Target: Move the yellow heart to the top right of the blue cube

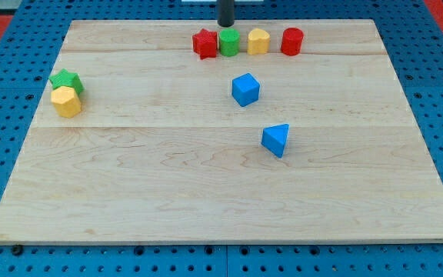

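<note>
The yellow heart (258, 41) sits near the view's top edge of the wooden board (206, 192), in a row of blocks. The blue cube (245, 89) lies below that row, a little left of the heart, apart from it. My tip (227, 25) is at the view's top, just above the green cylinder (229, 42) and up-left of the yellow heart. It touches neither the heart nor the blue cube.
In the top row, a red star (204, 44) is at the green cylinder's left side, and a red cylinder (291, 41) stands right of the heart. A blue triangular block (276, 140) lies below-right of the blue cube. A green star (66, 81) and a yellow hexagon (66, 101) touch at the left.
</note>
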`<action>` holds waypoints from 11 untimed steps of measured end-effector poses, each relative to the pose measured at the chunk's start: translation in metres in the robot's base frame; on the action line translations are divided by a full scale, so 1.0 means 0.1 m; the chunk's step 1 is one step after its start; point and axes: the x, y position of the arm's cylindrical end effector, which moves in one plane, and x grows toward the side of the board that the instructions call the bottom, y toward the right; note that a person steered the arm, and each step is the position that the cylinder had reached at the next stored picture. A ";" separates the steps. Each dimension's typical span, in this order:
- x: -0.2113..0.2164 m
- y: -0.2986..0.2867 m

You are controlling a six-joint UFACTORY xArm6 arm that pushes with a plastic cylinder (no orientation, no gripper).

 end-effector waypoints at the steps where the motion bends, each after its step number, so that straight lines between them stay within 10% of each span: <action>1: 0.10 0.16; 11: 0.95 1.09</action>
